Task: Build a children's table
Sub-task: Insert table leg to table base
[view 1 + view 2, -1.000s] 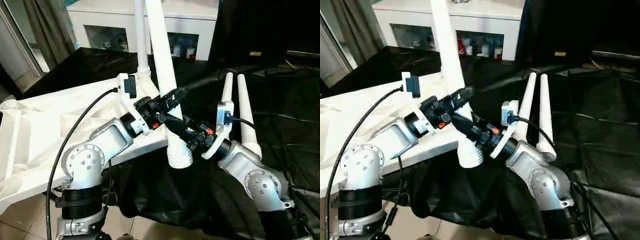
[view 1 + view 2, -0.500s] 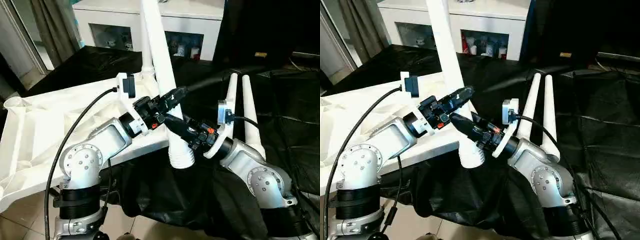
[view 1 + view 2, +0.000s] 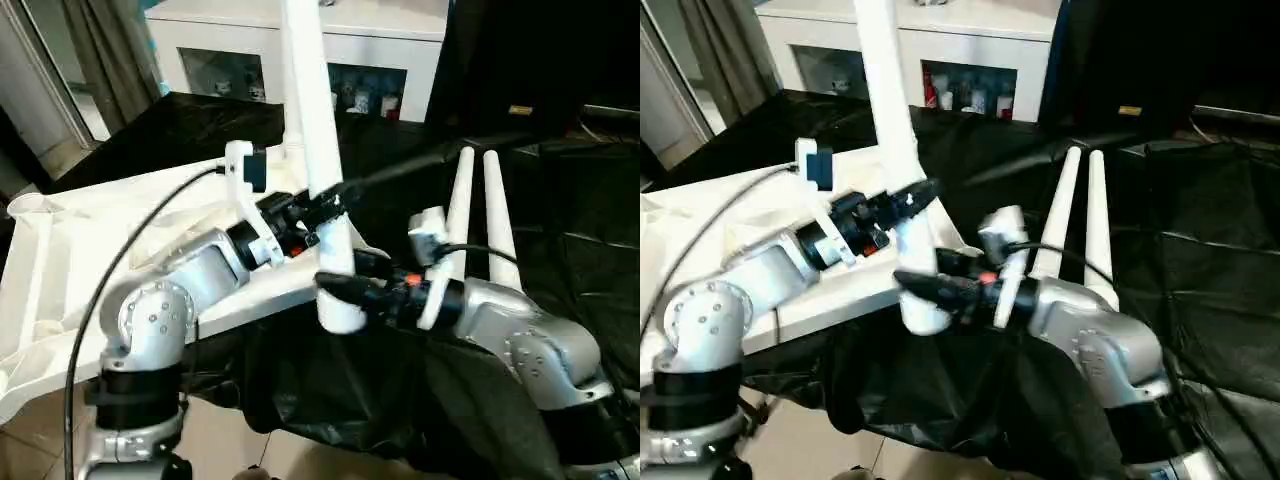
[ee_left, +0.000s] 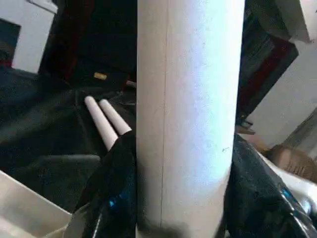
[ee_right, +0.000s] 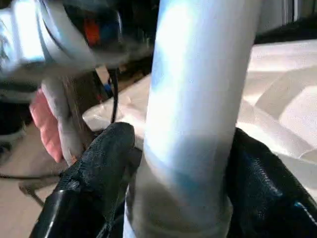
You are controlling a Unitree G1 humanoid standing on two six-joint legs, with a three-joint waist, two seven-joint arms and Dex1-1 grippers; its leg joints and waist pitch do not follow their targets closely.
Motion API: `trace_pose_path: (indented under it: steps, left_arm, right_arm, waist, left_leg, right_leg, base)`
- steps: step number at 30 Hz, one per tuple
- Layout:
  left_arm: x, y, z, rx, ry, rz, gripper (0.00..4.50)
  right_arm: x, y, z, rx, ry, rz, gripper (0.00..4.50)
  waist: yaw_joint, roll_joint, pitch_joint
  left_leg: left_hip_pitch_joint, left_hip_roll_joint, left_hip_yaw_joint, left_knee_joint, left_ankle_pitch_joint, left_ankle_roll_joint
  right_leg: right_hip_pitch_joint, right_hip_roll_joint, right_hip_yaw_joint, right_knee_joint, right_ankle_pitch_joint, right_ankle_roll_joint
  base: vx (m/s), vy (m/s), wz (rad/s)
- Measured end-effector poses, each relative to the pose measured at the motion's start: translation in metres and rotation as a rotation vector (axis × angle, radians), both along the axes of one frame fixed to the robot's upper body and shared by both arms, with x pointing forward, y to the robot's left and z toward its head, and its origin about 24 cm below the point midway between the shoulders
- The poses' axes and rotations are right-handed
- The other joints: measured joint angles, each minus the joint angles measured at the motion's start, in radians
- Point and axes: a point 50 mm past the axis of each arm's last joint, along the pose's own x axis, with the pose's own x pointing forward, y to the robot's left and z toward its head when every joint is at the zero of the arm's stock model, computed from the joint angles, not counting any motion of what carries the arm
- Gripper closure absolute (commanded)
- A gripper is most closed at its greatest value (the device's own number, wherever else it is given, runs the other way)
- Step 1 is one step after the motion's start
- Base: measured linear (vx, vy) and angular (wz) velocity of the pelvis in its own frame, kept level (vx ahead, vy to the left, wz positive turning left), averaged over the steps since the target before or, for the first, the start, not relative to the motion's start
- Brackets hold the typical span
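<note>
We see open black cloth (image 3: pixel 560 250) at 3 o'clock, blocked only by two lying legs (image 3: pixel 478 225); tabletop (image 3: pixel 90 250) fills 9, cabinet (image 3: pixel 290 45) walls 12.

white cabinet (image 3: pixel 300 45), glass fronts | black cloth (image 3: pixel 560 250) | tiled floor (image 3: pixel 40 440) | grey curtain (image 3: pixel 105 50)

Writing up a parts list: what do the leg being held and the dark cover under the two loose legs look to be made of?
Held leg: likely plastic, smooth satin-white surface, faint lengthwise seam. Dark cover: thin glossy black sheeting, wrinkled, plastic or fabric.
</note>
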Motion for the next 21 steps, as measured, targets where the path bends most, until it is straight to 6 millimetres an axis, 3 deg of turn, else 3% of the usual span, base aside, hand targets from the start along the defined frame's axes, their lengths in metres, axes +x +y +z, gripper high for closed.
trace_pose_path:
  steps: [3,7,9,17,19,21]
  left_arm:
    - [-0.0009,-0.0030,-0.0003,0.010,-0.007,-0.016,2.61]
    - [-0.0026,-0.0074,-0.0009,0.021,-0.014,-0.041,2.61]
    - [-0.0026,-0.0069,-0.0009,0.025,-0.016,-0.043,2.61]
    - [-0.0026,-0.0078,-0.0007,0.041,-0.038,-0.051,2.61]
    - [-0.0019,-0.0084,0.0000,0.043,-0.041,-0.053,2.05]
    - [-0.0015,-0.0083,0.0009,0.038,-0.044,-0.060,1.89]
  right_arm:
    - [0.0019,0.0026,0.0024,-0.007,-0.004,-0.001,1.48]
    - [0.0035,0.0058,0.0045,-0.003,-0.003,-0.005,1.82]
    - [0.0040,0.0064,0.0041,-0.003,-0.001,-0.013,2.19]
    - [0.0048,0.0043,0.0032,-0.002,0.002,-0.025,2.51]
    - [0.0050,0.0030,0.0039,0.002,0.000,-0.022,2.54]
    - [0.0043,-0.0003,0.0045,0.006,-0.003,-0.006,2.54]
  waist:
    - [0.006,0.000,0.000]
    - [0.014,0.002,-0.001]
    - [0.014,0.002,-0.001]
    - [0.014,0.007,-0.004]
    - [0.014,0.007,-0.004]
    - [0.014,0.007,-0.004]
  left_leg:
    - [0.000,0.000,0.000,0.000,0.000,0.000]
    - [0.000,0.000,0.000,0.000,0.000,-0.001]
    - [0.000,0.000,0.000,0.000,0.001,-0.001]
    - [0.000,0.000,-0.001,0.000,0.001,-0.001]
    - [0.000,0.000,-0.001,0.000,0.001,-0.002]
    - [0.001,0.000,-0.001,0.000,0.001,-0.002]
  right_leg:
    - [0.000,0.000,0.000,0.000,0.000,0.000]
    - [0.000,0.000,0.000,0.001,0.000,0.000]
    - [0.000,0.000,0.000,0.001,0.000,0.000]
    - [0.000,0.000,-0.001,0.002,0.000,0.000]
    - [0.000,0.000,-0.001,0.003,0.000,0.000]
    - [0.000,0.000,-0.001,0.003,0.000,0.000]
  base:
    - [0.000,0.000,0.00]
    - [0.000,0.000,0.00]
    - [0.000,0.000,0.00]
    - [0.000,0.000,0.00]
    - [0.000,0.000,0.00]
    - [0.000,0.000,0.00]
